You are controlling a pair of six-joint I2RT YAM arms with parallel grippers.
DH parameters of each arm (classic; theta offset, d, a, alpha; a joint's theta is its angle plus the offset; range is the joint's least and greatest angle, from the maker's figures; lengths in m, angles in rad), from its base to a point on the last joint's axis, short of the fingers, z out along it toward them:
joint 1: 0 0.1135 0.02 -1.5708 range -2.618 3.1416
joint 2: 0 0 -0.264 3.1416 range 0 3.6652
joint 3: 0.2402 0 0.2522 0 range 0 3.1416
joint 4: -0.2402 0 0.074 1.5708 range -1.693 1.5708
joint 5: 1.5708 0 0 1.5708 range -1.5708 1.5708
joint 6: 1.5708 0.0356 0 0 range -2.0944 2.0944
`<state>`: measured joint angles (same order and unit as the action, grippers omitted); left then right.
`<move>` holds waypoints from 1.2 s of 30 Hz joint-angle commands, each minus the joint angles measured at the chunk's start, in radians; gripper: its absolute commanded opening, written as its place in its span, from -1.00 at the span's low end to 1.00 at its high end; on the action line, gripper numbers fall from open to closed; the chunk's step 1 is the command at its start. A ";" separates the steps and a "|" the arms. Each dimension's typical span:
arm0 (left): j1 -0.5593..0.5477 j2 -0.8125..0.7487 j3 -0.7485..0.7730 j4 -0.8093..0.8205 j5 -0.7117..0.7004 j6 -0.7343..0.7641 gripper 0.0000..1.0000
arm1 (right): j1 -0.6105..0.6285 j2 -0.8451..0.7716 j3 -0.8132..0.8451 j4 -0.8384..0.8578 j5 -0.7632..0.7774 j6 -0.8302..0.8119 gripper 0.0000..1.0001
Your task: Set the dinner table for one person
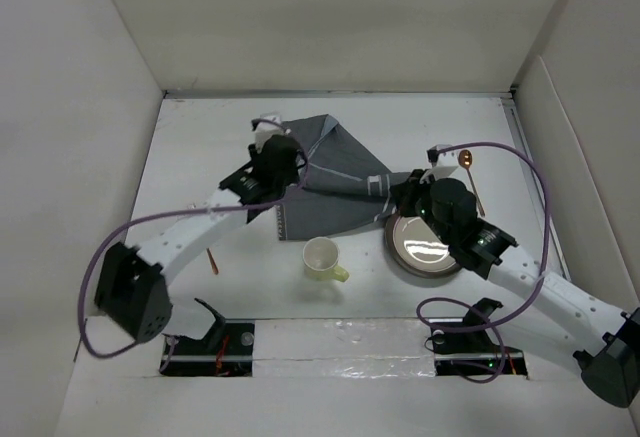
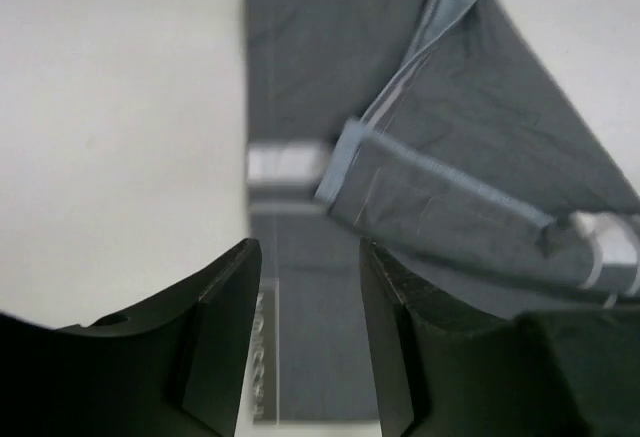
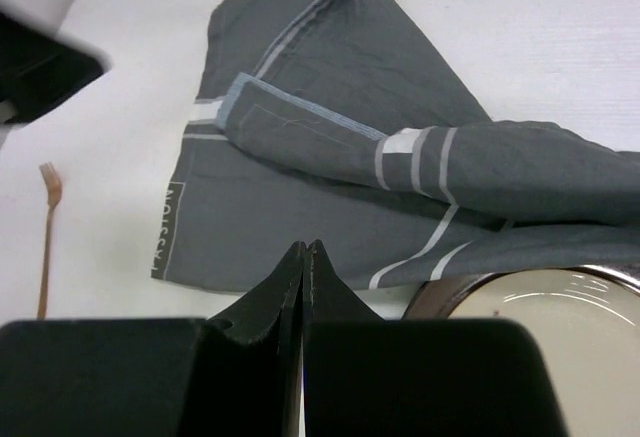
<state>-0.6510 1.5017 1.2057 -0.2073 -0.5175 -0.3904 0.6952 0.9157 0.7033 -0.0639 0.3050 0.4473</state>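
The white dinner table (image 1: 200, 147) holds a crumpled, partly folded dark grey placemat (image 1: 330, 182) with white stripes. My left gripper (image 1: 288, 172) is open and empty above the mat's left edge; in the left wrist view the mat (image 2: 400, 107) lies under the spread fingers (image 2: 225, 317). My right gripper (image 1: 400, 195) is shut and empty at the mat's right side, beside a brown-rimmed plate (image 1: 425, 242). In the right wrist view the shut gripper (image 3: 305, 247) is over the mat's (image 3: 330, 147) near edge, with the plate (image 3: 560, 307) at the right.
A cream cup (image 1: 320, 257) stands in front of the mat. A copper spoon (image 1: 470, 172) lies at the right behind the plate. A copper fork (image 1: 211, 257) lies at the left, also in the right wrist view (image 3: 45, 237). White walls enclose the table.
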 commanded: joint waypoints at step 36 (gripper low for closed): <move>-0.078 -0.037 -0.546 -0.014 0.068 -0.624 -0.36 | 0.027 0.002 -0.034 0.090 0.032 0.021 -1.00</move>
<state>-0.7254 1.4387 0.6701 -0.1921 -0.4767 -1.0302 0.7147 0.9226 0.6716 -0.0505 0.3080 0.4538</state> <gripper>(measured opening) 0.341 0.010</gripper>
